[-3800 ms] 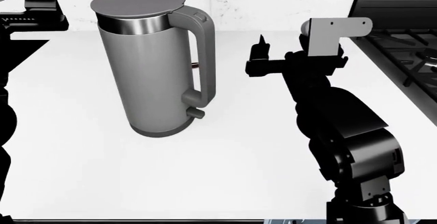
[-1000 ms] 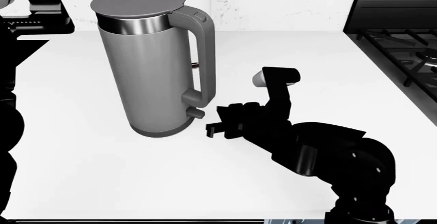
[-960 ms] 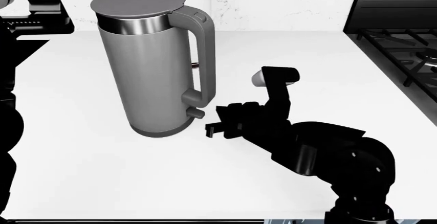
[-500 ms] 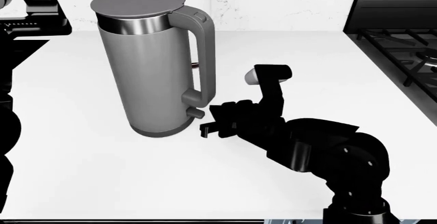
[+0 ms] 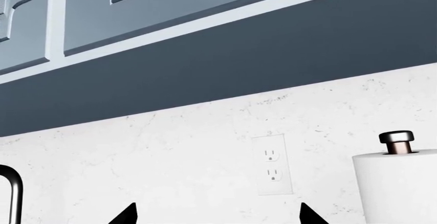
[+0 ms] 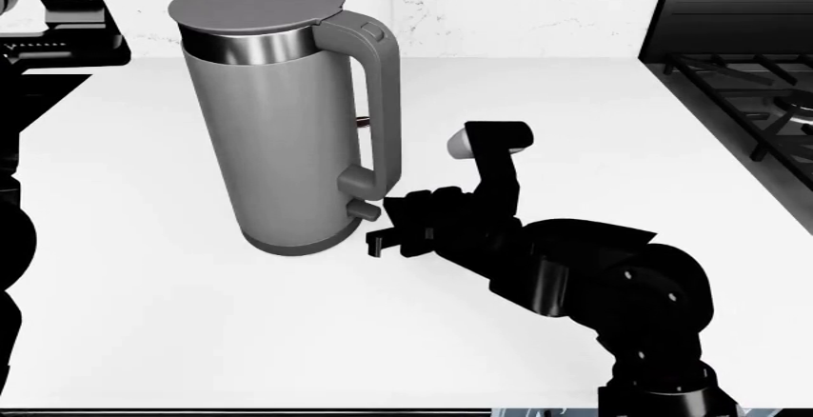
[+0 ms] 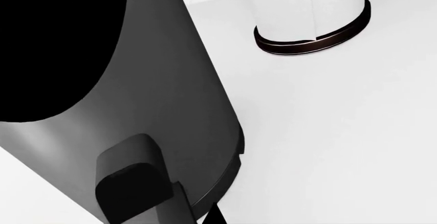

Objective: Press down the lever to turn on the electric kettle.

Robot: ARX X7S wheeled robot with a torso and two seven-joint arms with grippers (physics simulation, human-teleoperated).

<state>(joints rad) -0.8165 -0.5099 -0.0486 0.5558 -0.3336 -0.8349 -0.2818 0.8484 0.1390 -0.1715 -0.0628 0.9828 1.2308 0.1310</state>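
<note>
Apparently unpressed, the lever (image 6: pixel 365 210) is waiting as the right gripper (image 6: pixel 381 242) is hovering just beside it; finger spread unclear.

— What can't I make out? The right gripper's (image 6: pixel 381 239) black jaw spacing, beside the stubby dark-grey lever nub (image 6: pixel 366 210).

— And my left wrist view?

— The white paper-towel roll (image 5: pixel 398 188) is cut off.

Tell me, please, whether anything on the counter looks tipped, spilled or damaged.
Nothing stands out. The electric kettle stands upright on the white counter with its lid flat, and the right gripper sits just beside the lever.
</note>
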